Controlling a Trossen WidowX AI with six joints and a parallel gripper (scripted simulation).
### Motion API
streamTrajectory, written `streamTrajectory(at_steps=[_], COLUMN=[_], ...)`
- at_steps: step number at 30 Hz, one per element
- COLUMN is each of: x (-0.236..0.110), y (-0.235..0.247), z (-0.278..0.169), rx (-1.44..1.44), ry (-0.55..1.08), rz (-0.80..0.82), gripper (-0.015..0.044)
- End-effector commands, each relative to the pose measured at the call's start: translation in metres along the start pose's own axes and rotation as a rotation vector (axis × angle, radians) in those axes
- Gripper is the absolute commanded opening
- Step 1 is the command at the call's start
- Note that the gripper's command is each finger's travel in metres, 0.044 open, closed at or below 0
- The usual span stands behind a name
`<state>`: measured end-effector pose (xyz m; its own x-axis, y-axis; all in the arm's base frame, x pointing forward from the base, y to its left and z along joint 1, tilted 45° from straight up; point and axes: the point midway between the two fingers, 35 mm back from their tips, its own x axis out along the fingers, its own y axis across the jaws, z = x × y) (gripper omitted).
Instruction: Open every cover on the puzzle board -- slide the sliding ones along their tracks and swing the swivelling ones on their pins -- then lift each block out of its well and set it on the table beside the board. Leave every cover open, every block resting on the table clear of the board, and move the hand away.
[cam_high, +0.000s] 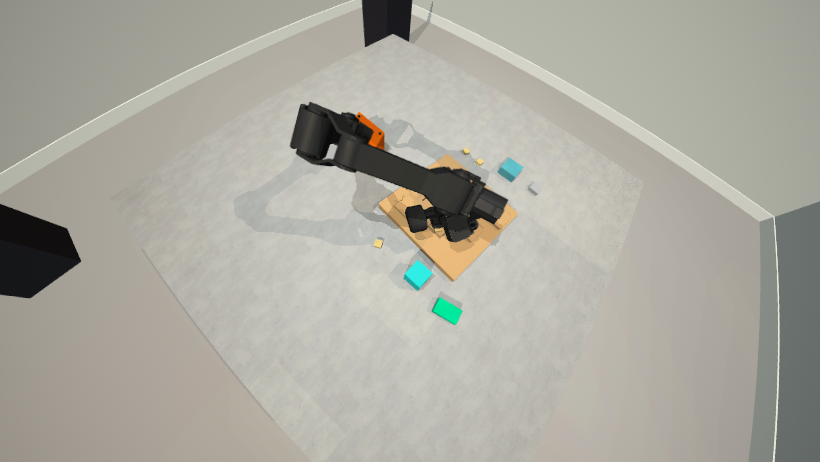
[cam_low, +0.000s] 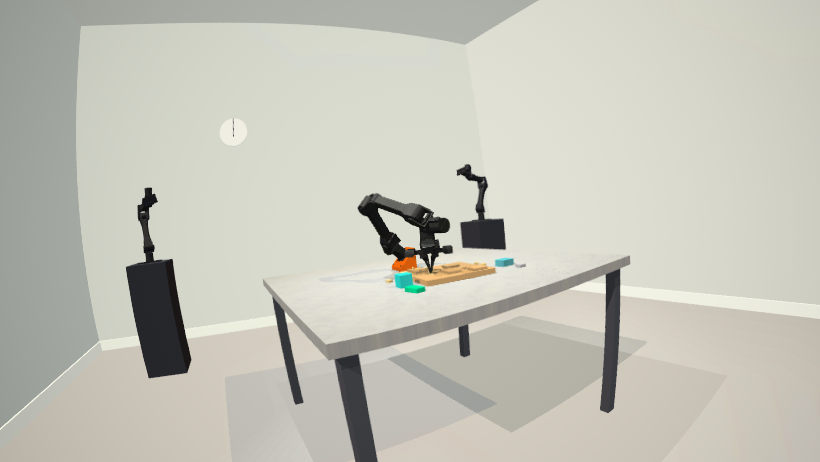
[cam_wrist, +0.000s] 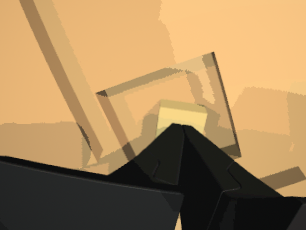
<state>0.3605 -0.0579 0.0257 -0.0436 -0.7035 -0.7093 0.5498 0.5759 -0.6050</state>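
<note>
One gripper (cam_wrist: 178, 128) points down over the puzzle board (cam_high: 459, 261), its jaws pressed together on nothing, tips at the near edge of a see-through cover (cam_wrist: 166, 111) above a small tan block (cam_wrist: 180, 116) in its well. Two cyan blocks (cam_high: 417, 274) (cam_high: 510, 168) and a green block (cam_high: 447, 310) lie on the table (cam_high: 258, 298) beside the board

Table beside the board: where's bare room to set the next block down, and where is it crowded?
Roomiest: the table stretch outward from the green block, and the side right of the board. Crowded: the board's near corner, with the cyan block, green block and tan cube; also the far corner by the teal block and grey cube. The shut gripper is down over the board.
</note>
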Motion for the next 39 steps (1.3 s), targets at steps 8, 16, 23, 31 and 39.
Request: streamTrajectory(at_steps=[8,16,23,31,39], x=[0.005,0.006,0.006,-0.002,-0.009], y=[0.003,0.005,0.005,0.004,0.002], z=[0.002,0.002,0.002,0.002,0.001], rx=[-0.005,-0.004,0.008,0.014,0.013], ry=[-0.003,-0.003,-0.003,-0.003,0.001], rz=[-0.002,-0.002,-0.002,-0.001,-0.007], gripper=[0.0000,0.0000,0.0000,0.0000,0.0079])
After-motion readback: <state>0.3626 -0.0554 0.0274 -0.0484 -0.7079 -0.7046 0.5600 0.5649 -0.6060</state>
